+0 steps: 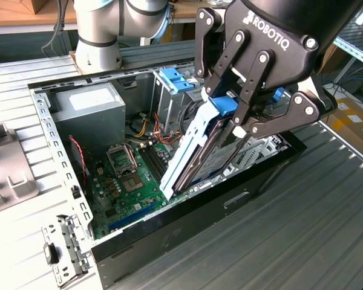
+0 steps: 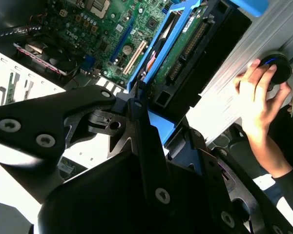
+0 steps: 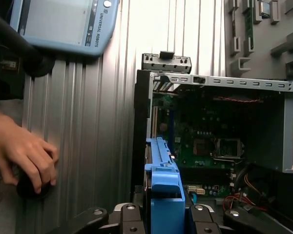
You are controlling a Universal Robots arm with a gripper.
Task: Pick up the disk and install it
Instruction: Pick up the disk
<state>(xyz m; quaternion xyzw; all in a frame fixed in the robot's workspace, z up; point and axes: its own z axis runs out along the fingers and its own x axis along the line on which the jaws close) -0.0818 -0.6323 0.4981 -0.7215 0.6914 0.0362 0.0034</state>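
Disk [image 1: 196, 154]: you're holding it tilted, its low end dipping inside the open computer case [image 1: 187, 223].
Gripper [image 1: 233, 112]: fingers are pinching its blue tab.
Risk: it's likely snagging the motherboard [image 1: 133, 181] if lowered crooked.

The disk [image 1: 196, 154] has its top end buried behind the gripper [image 1: 233, 124], and its lower corner dips behind the case wall [image 1: 187, 223]. The person's hand [image 3: 22, 156] by the case is cut off at the wrist, covering some dark round thing.
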